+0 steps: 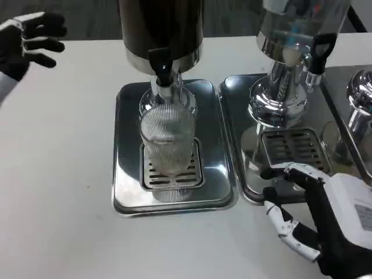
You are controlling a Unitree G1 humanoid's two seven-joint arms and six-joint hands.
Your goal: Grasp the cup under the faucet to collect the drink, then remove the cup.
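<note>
A clear ribbed glass cup stands upright on the drain grate of a steel drip tray, right beneath the black faucet of a dark drink dispenser. The cup looks empty. My right hand hovers at the lower right, fingers apart, holding nothing, well to the right of the cup and over the edge of the neighbouring tray. My left hand is raised at the top left, fingers spread and empty, far from the cup.
A second dispenser with a clear tank and chrome base stands on its own steel tray to the right. More chrome hardware sits at the far right edge. White table spreads to the left and front.
</note>
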